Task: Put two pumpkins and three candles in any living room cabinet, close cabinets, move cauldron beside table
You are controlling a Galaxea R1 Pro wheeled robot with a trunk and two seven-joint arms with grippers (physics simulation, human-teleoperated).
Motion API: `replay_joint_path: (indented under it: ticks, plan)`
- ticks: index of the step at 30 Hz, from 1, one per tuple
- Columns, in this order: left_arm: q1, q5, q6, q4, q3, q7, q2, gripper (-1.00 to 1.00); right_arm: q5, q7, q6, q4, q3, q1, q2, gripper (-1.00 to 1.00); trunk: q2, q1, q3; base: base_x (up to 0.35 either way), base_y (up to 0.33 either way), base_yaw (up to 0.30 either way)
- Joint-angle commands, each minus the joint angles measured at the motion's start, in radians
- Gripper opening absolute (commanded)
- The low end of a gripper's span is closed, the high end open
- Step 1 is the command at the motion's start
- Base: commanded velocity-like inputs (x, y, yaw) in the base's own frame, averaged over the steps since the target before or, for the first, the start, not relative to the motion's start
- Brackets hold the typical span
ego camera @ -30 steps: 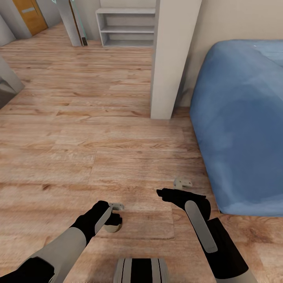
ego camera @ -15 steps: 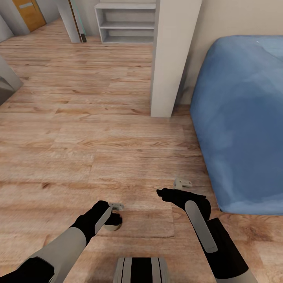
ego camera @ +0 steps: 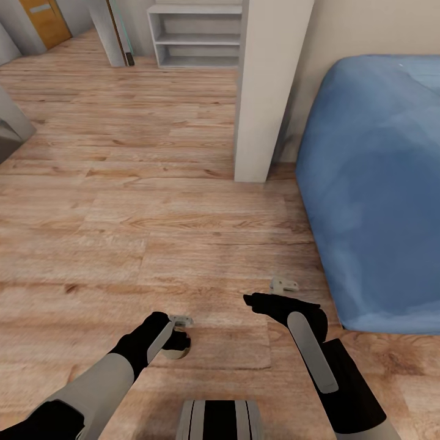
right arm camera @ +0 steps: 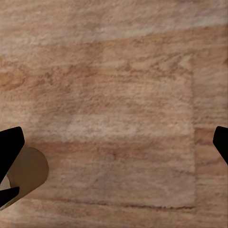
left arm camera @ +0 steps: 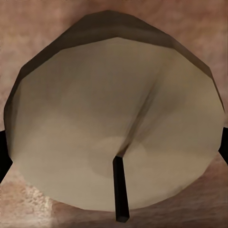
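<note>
Nearest you the left end effector (ego camera: 178,333) is pinching a candle (ego camera: 177,348) low over the wood floor (ego camera: 122,232); your left wrist view is nearly all candle top (left arm camera: 114,128) with its dark wick (left arm camera: 121,194), and the fingers show as dark slivers at the candle's two sides, mostly cut off by the frame. In the head view most of the candle is hidden behind the hand. Your right end effector (ego camera: 269,293) hangs spread, holding nothing, over bare floor just beside the left one; in its wrist view the fingertips (right arm camera: 9,142) sit at opposite frame edges and the candle (right arm camera: 26,173) peeks in at one side, partly cut. Right of that arm the blue sofa (ego camera: 379,195) edge runs close, so room is tight there. Ahead, a white pillar (ego camera: 269,91) stands against the wall, touching the floor beside the sofa. Left and forward the floor lies open. Far back, a pale shelf unit (ego camera: 195,40) and an orange door (ego camera: 43,21), cropped by the frame.
</note>
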Motion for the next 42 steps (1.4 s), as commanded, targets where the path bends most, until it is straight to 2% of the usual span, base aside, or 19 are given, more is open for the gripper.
replay_joint_path:
  ticks: [1, 7, 25, 27, 30, 32, 33, 35, 38, 40, 41, 42]
  plan:
    - [0.0, 0.01, 0.003, -0.001, -0.006, 0.007, 0.001, -1.0, -0.01, -0.01, 0.002, -0.001, 0.001, -0.001, 0.0, 1.0, 0.0, 0.0, -0.001, 0.0, 0.0, 0.0]
    - [0.0, 0.01, 0.003, -0.002, -0.008, 0.006, 0.001, -1.0, -0.01, -0.01, 0.002, -0.001, 0.001, -0.001, -0.001, 1.0, 0.0, 0.0, -0.001, 0.0, 0.0, 0.0]
    - [-0.004, 0.014, 0.017, -0.021, -0.008, 0.004, 0.005, -1.0, -0.01, -0.01, 0.002, -0.001, 0.001, -0.001, -0.001, 1.0, 0.004, -0.008, 0.069, 0.0, 0.0, 0.0]
    - [-0.003, 0.016, 0.053, -0.07, -0.006, 0.004, 0.008, -1.0, -0.01, -0.01, 0.002, -0.001, 0.001, -0.001, -0.001, 1.0, 0.004, -0.009, 0.077, 0.0, 0.0, 0.0]
    - [0.001, 0.017, 0.111, -0.195, -0.003, 0.005, 0.01, -1.0, -0.01, -0.01, 0.002, -0.001, 0.001, -0.001, -0.001, 1.0, 0.005, -0.011, 0.088, 0.0, 0.0, 0.0]
    - [0.005, 0.016, 0.175, -0.325, -0.002, 0.008, 0.017, -1.0, -0.01, -0.01, 0.003, -0.001, 0.002, -0.001, -0.001, 1.0, 0.006, -0.011, 0.096, 0.0, 0.0, 0.0]
    - [0.006, 0.016, 0.192, -0.357, -0.001, 0.009, 0.02, -1.0, -0.01, -0.01, 0.003, -0.001, 0.002, -0.001, -0.001, 1.0, 0.006, -0.012, 0.1, 0.0, 0.0, 0.0]
    - [0.01, 0.013, 0.246, -0.484, 0.001, 0.012, 0.032, -1.0, -0.01, -0.01, 0.003, -0.001, 0.002, -0.001, -0.001, 1.0, 0.006, -0.013, 0.108, 0.0, 0.0, 0.0]
    - [0.015, 0.013, 0.263, -0.572, 0.007, 0.014, 0.059, -1.0, -0.01, -0.01, 0.003, -0.001, 0.002, -0.001, -0.001, 1.0, 0.007, -0.014, 0.119, 0.0, 0.0, 0.0]
    - [0.017, 0.012, 0.263, -0.612, 0.036, 0.014, 0.077, -1.0, -0.01, -0.011, 0.003, -0.001, 0.002, -0.001, -0.001, 1.0, 0.007, -0.015, 0.127, 0.0, 0.0, 0.0]
    - [0.018, 0.01, 0.263, -0.628, 0.067, 0.015, 0.085, -1.0, -0.009, -0.011, 0.003, -0.001, 0.002, -0.001, -0.001, 1.0, 0.008, -0.015, 0.131, 0.0, 0.0, 0.0]
    - [0.018, 0.01, 0.263, -0.634, 0.083, 0.015, 0.089, -1.0, -0.009, -0.011, 0.002, -0.001, 0.003, -0.001, -0.001, 1.0, 0.008, -0.016, 0.135, 0.0, 0.0, 0.0]
